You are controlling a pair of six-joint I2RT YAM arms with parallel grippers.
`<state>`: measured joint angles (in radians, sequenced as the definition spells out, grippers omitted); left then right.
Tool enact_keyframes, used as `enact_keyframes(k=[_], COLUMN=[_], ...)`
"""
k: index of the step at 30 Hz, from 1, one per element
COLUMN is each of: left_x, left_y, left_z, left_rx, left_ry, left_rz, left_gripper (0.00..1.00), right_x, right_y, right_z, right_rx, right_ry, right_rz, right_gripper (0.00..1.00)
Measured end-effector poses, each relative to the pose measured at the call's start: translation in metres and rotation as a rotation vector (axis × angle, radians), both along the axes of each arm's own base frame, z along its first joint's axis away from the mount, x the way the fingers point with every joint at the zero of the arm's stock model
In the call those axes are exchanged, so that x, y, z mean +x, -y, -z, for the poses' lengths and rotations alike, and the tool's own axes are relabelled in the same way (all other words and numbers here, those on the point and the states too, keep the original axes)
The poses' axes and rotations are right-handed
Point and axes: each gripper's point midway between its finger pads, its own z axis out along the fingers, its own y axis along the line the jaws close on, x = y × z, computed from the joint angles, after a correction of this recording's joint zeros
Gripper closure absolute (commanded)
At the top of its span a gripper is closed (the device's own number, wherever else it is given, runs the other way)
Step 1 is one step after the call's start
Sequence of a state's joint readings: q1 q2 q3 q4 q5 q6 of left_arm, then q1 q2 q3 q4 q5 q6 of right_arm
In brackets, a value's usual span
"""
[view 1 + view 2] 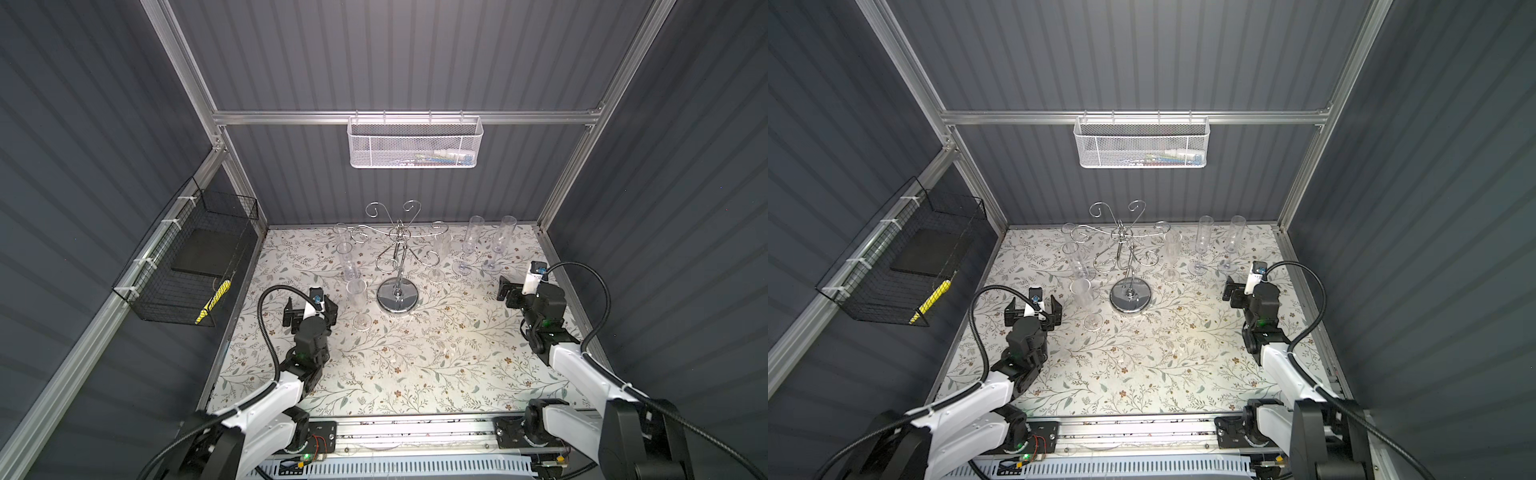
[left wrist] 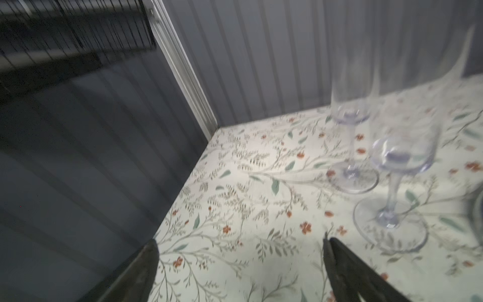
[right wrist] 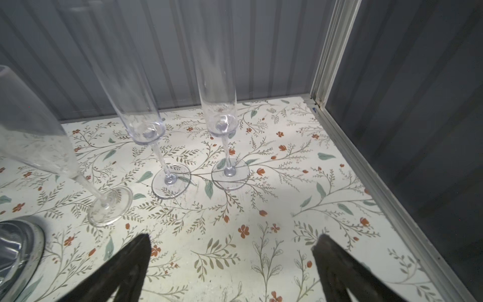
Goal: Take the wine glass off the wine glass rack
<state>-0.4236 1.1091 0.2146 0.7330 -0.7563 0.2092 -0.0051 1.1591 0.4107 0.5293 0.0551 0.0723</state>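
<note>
Chrome wine glass rack [image 1: 398, 300], with a mirrored round base and curled arms, stands upright toward the back middle of a floral-patterned table [image 1: 415, 374]. Clear, flute-shaped wine glasses stand upright with their feet on the table on both sides of it. To its right are a close wine glass [image 1: 439, 257] and, farther right, a rightmost wine glass [image 1: 500, 243] with another between them. To its left is a small cluster; the nearest wine glass [image 1: 358, 303] is just beside the rack's base.

The left gripper [image 1: 311, 311] hovers just left of that glass, fingers spread wide and holding nothing. The right gripper [image 1: 519, 291] sits near the table's right edge, close to the rightmost glasses, fingers also wide and empty.

A white mesh basket [image 1: 415, 145] hangs on the back rail. A black wire basket [image 1: 187, 257] hangs on the left wall.
</note>
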Motion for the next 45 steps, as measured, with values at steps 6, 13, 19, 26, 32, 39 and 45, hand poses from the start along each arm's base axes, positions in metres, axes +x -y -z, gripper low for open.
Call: enact_keyframes(k=[6, 13, 19, 26, 32, 39, 45], left_x=[0.026, 0.053, 0.085, 0.100, 0.098, 0.097, 0.097], left_y=[-0.029, -0.018, -0.013, -0.023, -0.017, -0.016, -0.015], left_z=[0.058, 0.096, 0.078, 0.081, 0.089, 0.091, 0.091], left_rx=[-0.064, -0.120, -0.192, -0.280, -0.300, -0.305, -0.306], left_ry=[-0.090, -0.128, -0.100, -0.149, -0.186, -0.193, -0.194], left_rz=[-0.089, -0.012, 0.069, 0.104, 0.131, 0.136, 0.138], left_gripper=[0.00, 0.00, 0.00, 0.00, 0.00, 0.00, 0.00], right_x=[0.017, 0.025, -0.001, -0.025, -0.004, 0.005, 0.010], right_y=[0.003, 0.005, 0.002, 0.009, 0.015, 0.013, 0.014], right_z=[0.002, 0.008, -0.003, -0.070, 0.022, 0.065, 0.052], right_rx=[0.015, 0.051, 0.083, 0.017, 0.003, -0.003, -0.004], right_ry=[0.068, 0.168, 0.225, 0.347, 0.082, -0.032, 0.014], right_rz=[-0.002, 0.003, -0.006, 0.026, 0.044, 0.030, 0.033], right_gripper=[0.01, 0.01, 0.01, 0.01, 0.01, 0.01, 0.01])
